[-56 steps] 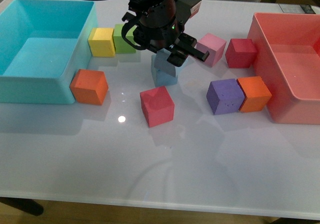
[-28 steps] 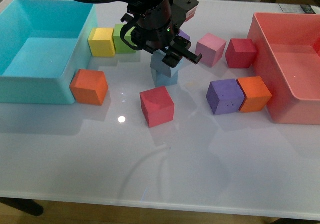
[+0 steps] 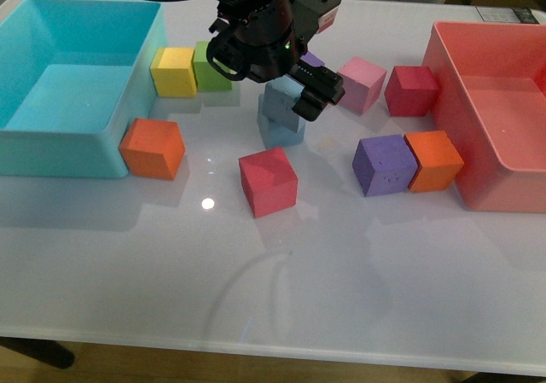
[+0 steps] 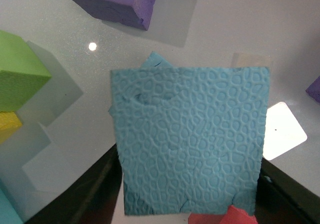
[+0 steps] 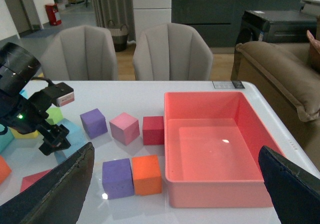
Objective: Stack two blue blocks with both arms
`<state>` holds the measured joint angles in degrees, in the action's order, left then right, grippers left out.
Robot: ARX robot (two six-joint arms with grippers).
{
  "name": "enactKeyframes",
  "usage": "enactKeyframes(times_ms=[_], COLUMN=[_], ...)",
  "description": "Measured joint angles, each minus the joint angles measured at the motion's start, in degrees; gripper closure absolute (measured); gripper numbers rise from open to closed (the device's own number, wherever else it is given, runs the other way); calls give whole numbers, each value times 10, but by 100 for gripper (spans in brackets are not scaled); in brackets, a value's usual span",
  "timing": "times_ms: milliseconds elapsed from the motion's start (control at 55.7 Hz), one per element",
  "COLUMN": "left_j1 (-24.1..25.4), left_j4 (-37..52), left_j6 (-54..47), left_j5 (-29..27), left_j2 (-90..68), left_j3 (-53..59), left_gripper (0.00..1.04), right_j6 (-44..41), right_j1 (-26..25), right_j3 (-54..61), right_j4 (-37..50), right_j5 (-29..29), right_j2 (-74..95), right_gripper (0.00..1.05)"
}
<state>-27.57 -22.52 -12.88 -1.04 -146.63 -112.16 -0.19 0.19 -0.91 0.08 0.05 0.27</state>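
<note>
Nearest to you on the white glossy table (image 3: 281, 298) lies a red foam cube (image 3: 268, 181), with an orange foam cube (image 3: 153, 148) at its left, touching the wall of the large turquoise plastic bin (image 3: 102, 148). On the right side, a purple foam cube (image 3: 384, 165) touches a second orange cube (image 3: 435, 160), which sits against the coral-pink plastic bin (image 3: 478, 191). Behind the red cube you see the two light sky-blue foam blocks stacked: the lower blue block (image 3: 278, 132) rests on the table and the upper blue block (image 3: 283, 100) sits on it, a little turned (one corner of the lower block shows past its edge in the left wrist view). The bulky black left gripper (image 3: 290, 76) is over the stack; its fingers stand at both sides of the upper block, but you cannot tell if they press it. Farther back are a yellow cube (image 3: 173, 71), a green cube (image 3: 209, 69), a pink cube (image 3: 362, 84) and a dark red cube (image 3: 411, 89). The right gripper (image 5: 175, 194) hangs well above the table, its fingers spread wide apart with nothing between them.
</note>
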Motion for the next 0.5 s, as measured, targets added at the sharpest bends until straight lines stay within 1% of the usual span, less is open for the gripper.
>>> enactKeyframes(times_ms=[18, 36, 72, 161, 395, 502], left_j1=[0, 0, 0, 0, 3, 6], left_j4=[0, 0, 1, 3, 5, 17], left_j6=[0, 0, -1, -1, -1, -1], left_j5=[0, 0, 0, 2, 2, 7], left_j2=[0, 0, 0, 0, 6, 35], left_j3=[0, 0, 1, 6, 24, 57], left_gripper=[15, 11, 7, 10, 9, 9], right_j6=[0, 0, 0, 0, 0, 0], right_j1=[0, 0, 0, 0, 0, 0], right_j3=[0, 0, 0, 0, 0, 0], right_j4=[0, 0, 0, 0, 0, 0], right_j5=[0, 0, 0, 0, 0, 0], right_j2=[0, 0, 0, 0, 0, 0], right_gripper=[9, 9, 9, 9, 9, 9])
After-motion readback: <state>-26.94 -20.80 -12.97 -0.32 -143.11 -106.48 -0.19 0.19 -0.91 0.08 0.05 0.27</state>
